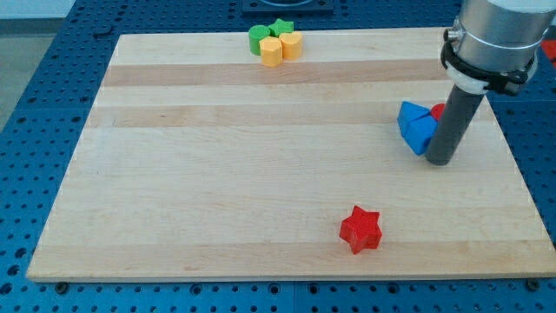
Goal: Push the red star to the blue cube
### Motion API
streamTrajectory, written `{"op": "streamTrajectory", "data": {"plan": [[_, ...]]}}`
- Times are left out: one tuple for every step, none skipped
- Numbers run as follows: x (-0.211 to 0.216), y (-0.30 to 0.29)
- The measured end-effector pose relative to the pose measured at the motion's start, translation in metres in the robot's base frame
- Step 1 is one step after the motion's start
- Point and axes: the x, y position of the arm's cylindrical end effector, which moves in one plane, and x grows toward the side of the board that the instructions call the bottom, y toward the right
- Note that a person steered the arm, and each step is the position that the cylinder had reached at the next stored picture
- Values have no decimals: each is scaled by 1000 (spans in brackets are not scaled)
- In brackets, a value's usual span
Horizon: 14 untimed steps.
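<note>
The red star (pixel 360 229) lies near the view's bottom, right of centre, on the wooden board (pixel 217 174). The blue cube (pixel 422 133) sits at the view's right, touching another blue block (pixel 411 116) at its upper left. My tip (pixel 439 161) rests on the board just right of the blue cube, touching or nearly touching it. The tip is far up and right of the red star. A small red block (pixel 439 111) peeks out behind the rod.
A cluster sits at the view's top centre: a green cylinder (pixel 259 37), a green star (pixel 281 27) and two yellow blocks (pixel 273 51), (pixel 291 44). The board's right edge runs close to the rod.
</note>
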Motion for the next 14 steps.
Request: {"op": "streamTrajectory", "data": {"plan": [[24, -17], [28, -67], [28, -122], [50, -159], [96, -165], [126, -141], [128, -101], [120, -56], [107, -26], [104, -11], [129, -30], [138, -92], [134, -140], [105, -136]]}}
